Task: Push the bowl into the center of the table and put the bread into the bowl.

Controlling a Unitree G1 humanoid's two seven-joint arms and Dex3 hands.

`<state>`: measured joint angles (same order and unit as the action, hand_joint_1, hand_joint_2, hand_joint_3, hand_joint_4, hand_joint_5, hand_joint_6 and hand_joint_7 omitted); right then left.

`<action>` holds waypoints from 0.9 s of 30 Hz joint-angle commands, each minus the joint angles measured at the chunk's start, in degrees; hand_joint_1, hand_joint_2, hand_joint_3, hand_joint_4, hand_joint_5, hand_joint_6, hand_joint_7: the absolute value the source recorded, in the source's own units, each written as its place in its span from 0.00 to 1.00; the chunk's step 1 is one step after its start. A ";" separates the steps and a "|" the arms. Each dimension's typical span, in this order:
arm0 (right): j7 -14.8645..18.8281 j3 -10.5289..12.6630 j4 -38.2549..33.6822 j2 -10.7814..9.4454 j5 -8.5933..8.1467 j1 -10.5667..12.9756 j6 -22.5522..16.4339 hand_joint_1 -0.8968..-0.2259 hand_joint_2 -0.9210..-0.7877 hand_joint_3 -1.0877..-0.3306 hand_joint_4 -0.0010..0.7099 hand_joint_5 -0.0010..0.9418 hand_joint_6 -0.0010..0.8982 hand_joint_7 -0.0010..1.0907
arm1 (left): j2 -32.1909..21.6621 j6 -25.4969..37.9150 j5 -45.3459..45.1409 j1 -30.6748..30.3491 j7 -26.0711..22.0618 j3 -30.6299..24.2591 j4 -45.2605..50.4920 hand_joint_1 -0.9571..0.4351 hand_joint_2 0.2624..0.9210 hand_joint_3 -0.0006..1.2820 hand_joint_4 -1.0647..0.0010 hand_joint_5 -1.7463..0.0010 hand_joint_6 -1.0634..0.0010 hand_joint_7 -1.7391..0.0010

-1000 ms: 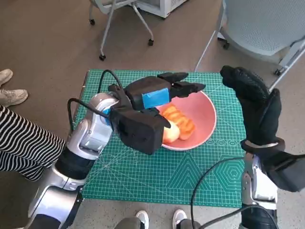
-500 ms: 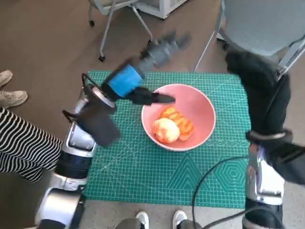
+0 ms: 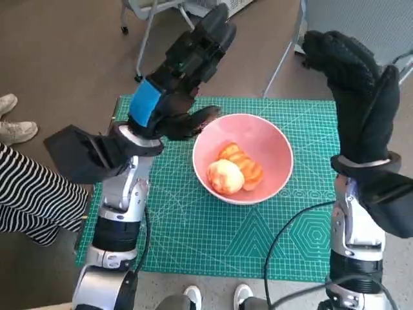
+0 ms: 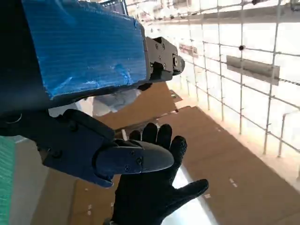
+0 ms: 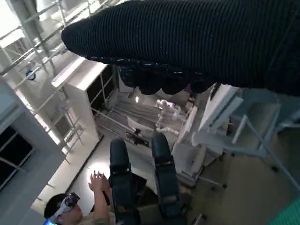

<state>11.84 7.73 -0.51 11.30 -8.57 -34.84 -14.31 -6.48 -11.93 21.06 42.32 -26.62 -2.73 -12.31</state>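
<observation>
Green cutting mat over brown floor

Open access above bowl, both robot hands raised.

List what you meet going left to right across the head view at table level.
Striped leg → left hand → bowl holding the bread → right hand. Only the bowl and bread are fully over the green mat.
</observation>
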 commanded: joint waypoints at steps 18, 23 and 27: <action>0.42 -1.04 -2.62 1.18 1.33 -0.71 0.56 0.26 0.00 0.47 0.35 0.00 0.13 0.48 | 2.42 -1.70 3.78 -1.58 -1.47 -4.30 -0.79 0.15 1.00 0.29 0.87 0.97 0.83 0.94; 0.51 -1.03 -2.88 1.28 0.99 -0.82 0.64 0.26 0.00 0.48 0.34 0.00 0.12 0.48 | 2.70 -2.89 3.31 -1.50 -2.12 -4.95 -2.22 0.16 1.00 0.28 0.84 0.98 0.88 0.87; 0.71 -1.07 -3.03 1.25 0.59 -0.79 0.60 0.26 0.00 0.48 0.34 0.00 0.12 0.48 | 2.63 -3.55 3.02 -1.47 -2.48 -5.23 -2.99 0.16 1.00 0.28 0.83 0.99 0.97 0.76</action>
<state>11.96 6.74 -2.62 12.36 -7.60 -35.62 -14.32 -4.03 -14.46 23.82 41.21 -28.71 -7.58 -14.76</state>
